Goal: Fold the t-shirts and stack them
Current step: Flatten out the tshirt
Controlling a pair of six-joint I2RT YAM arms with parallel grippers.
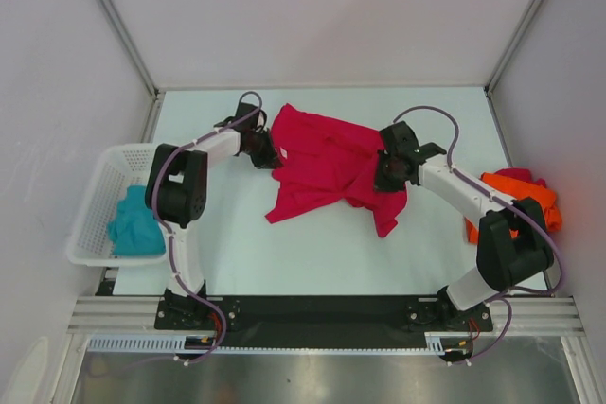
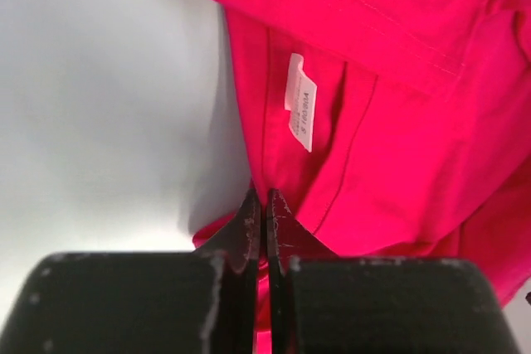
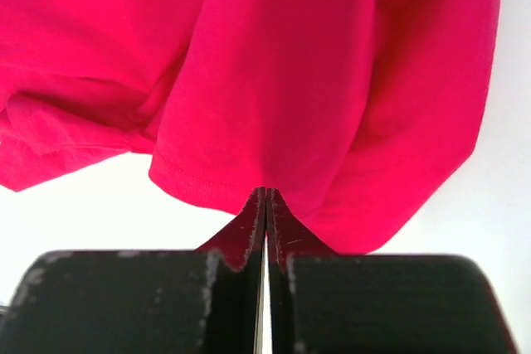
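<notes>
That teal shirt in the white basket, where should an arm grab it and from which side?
Pinch a raised fold on top of the teal shirt, coming straight down. It lies bunched at the near end of the basket, whose mesh walls would likely block a sideways approach.

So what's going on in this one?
The left arm has hold of the crimson-pink t-shirt, which is rumpled and unfolded at the middle of the table. The left gripper is shut on its left edge, the right gripper on nothing, above its right side. The teal t-shirt sits bunched in the white basket; the orange t-shirt lies crumpled at the table's right edge. Nothing is folded or stacked yet.
</notes>
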